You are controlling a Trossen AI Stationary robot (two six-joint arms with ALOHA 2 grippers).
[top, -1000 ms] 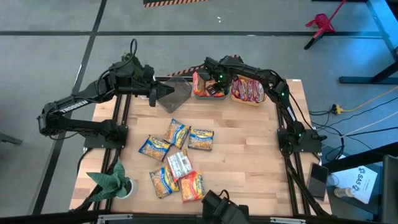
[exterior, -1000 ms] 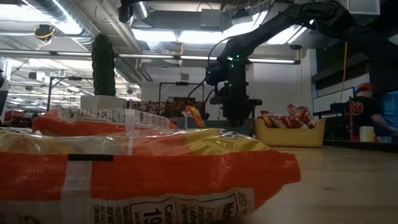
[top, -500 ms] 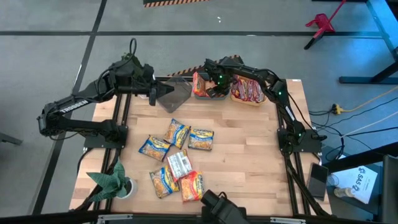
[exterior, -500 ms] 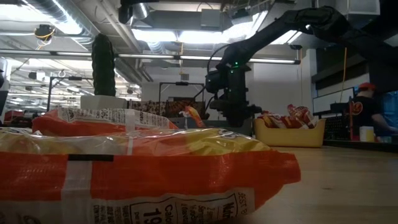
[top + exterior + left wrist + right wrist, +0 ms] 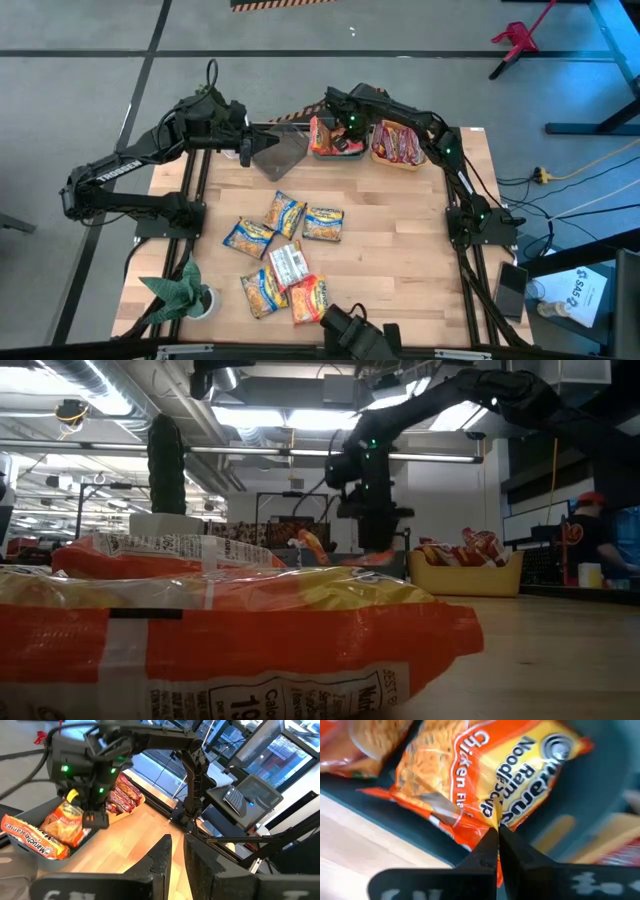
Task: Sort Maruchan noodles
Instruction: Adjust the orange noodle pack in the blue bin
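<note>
Several Maruchan noodle packets [image 5: 284, 213] lie flat in the middle of the wooden table; one orange packet [image 5: 220, 630] fills the low view's foreground. My right gripper [image 5: 350, 125] hangs over the teal bin [image 5: 340, 150] at the far edge, pointing down, shut on an orange chicken-flavour packet [image 5: 485, 785]. Another orange packet [image 5: 30, 842] lies in that bin. The yellow bin [image 5: 400, 162] beside it holds red packets [image 5: 398, 143]. My left gripper [image 5: 252, 150] waits high over the grey bin [image 5: 290, 155]; a narrow gap [image 5: 178, 857] separates its fingers, with nothing in it. My right gripper pinches the orange packet's wrapper [image 5: 492, 817] between its two fingertips, coming from above and pointing down. The packet [image 5: 65, 822] stands tilted under the fingers, raised on that side, its lower part inside the teal bin. Whether it holds an edge or a fold, I cannot tell.
A potted plant [image 5: 185, 292] stands at the table's near left corner. The three bins line the far edge. Bare wood lies on the table's right half [image 5: 400, 250]. A person [image 5: 580, 535] stands in the room beyond the table.
My right gripper has risen over the teal bin, and an orange bit of packet now shows beneath it in the low view.
</note>
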